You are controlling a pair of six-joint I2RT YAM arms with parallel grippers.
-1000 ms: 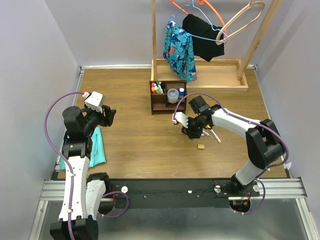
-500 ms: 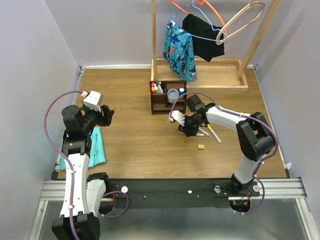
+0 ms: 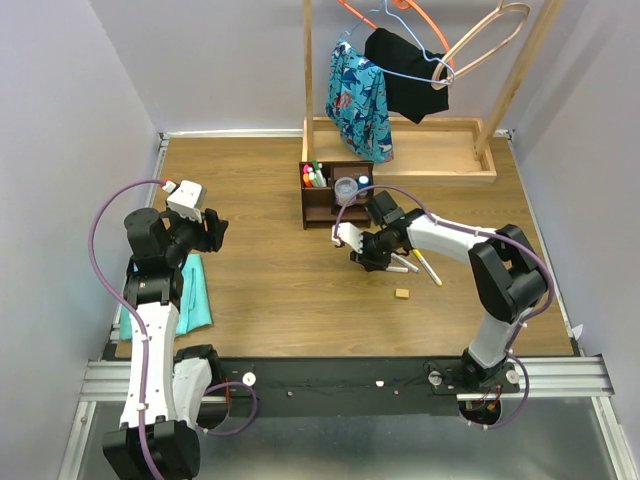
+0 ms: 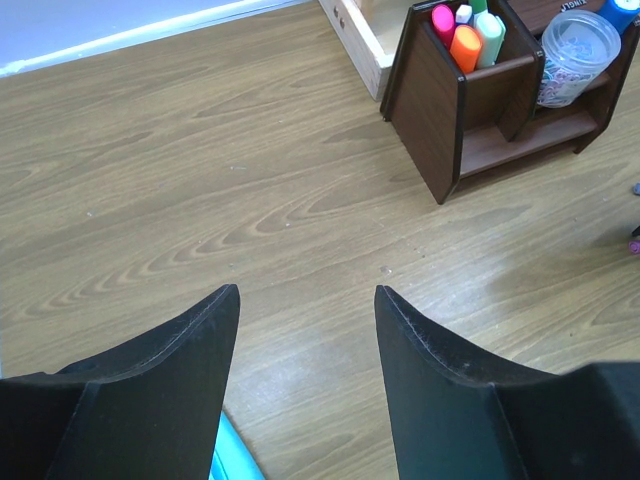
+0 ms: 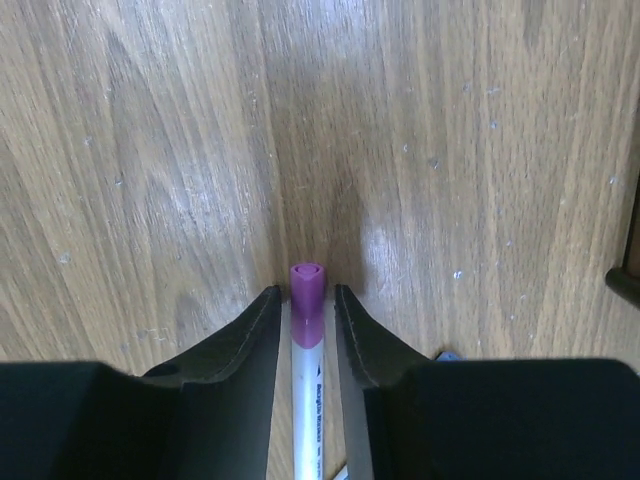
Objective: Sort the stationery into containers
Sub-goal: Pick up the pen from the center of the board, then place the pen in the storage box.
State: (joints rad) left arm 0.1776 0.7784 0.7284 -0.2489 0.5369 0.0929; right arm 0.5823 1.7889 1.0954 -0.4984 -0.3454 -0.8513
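Note:
My right gripper point(image 5: 305, 290) is low over the table, closing around a thin white marker with a purple cap point(image 5: 307, 345); the cap pokes out past the fingertips. In the top view the gripper point(image 3: 358, 255) sits just in front of the dark brown organizer point(image 3: 325, 205). A yellow-tipped marker point(image 3: 430, 268) and a tan eraser point(image 3: 402, 293) lie on the table to its right. The organizer point(image 4: 440, 120) holds highlighters point(image 4: 465, 45) and a clear round tub point(image 4: 575, 45). My left gripper point(image 4: 305, 292) is open and empty, raised at the left point(image 3: 215, 232).
A teal folded cloth point(image 3: 195, 290) lies under the left arm. A clothes rack with a long light wooden tray point(image 3: 420, 160) stands behind the organizer, with garments hanging over it. Walls close the table at left, right and back.
My right gripper has moved left and slightly toward the organizer. The left arm has barely shifted.

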